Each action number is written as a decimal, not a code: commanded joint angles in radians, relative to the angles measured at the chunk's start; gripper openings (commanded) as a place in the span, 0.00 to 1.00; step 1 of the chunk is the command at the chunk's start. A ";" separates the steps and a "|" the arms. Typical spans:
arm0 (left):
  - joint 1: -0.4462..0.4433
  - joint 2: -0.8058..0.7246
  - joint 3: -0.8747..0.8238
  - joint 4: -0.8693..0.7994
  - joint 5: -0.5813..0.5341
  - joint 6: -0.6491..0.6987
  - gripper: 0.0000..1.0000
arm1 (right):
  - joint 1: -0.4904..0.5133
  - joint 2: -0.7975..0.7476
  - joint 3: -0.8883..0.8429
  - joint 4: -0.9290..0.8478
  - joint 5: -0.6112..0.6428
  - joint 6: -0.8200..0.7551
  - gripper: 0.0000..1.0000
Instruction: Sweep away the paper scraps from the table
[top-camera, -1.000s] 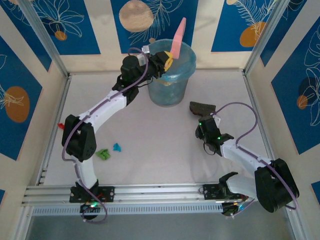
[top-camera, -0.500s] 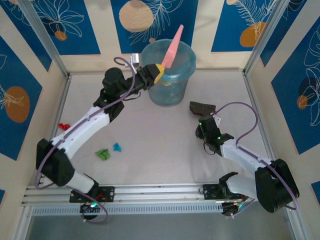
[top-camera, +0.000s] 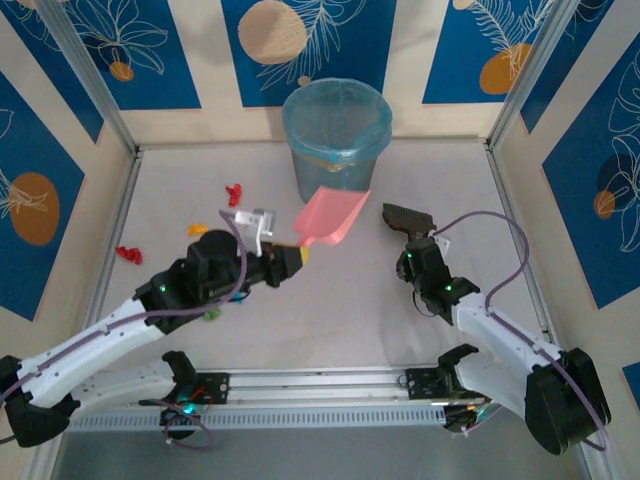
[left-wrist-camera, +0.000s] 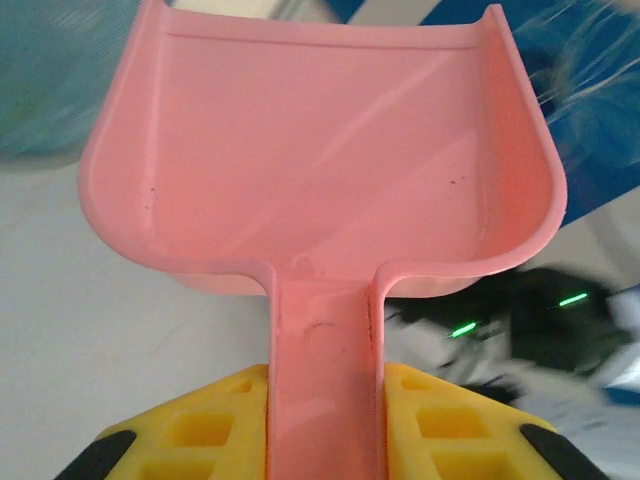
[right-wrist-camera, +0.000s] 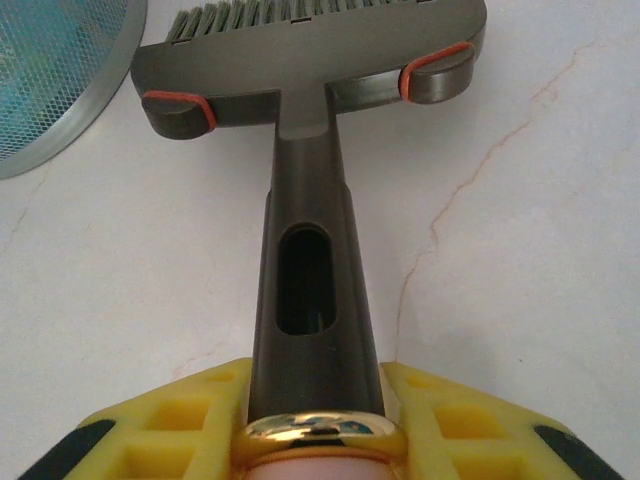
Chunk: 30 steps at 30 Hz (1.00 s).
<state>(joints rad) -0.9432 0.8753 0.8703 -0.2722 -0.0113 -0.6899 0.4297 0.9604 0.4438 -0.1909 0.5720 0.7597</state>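
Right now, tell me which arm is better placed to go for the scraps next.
Left, probably. Its fingers grip the pink dustpan, and the red scraps and orange scrap lie on its side of the table. The right arm's brush sits farther off.

Blue-and-cream walls (top-camera: 100, 60) (leaf and orange-disc motifs) enclose three sides.

No legible text (or labels) anywhere
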 joint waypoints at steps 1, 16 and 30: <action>-0.017 -0.033 -0.142 -0.197 -0.162 0.093 0.00 | -0.005 -0.069 -0.029 0.023 0.024 0.007 0.00; -0.017 0.034 -0.400 -0.124 -0.360 0.137 0.00 | -0.004 -0.287 -0.098 0.015 0.042 -0.011 0.00; -0.017 0.047 -0.416 -0.126 -0.335 0.110 0.00 | 0.026 -0.588 0.229 -0.434 0.018 0.097 0.00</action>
<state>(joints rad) -0.9524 0.9260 0.4618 -0.4080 -0.3340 -0.5694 0.4446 0.3943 0.5789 -0.5434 0.5758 0.8242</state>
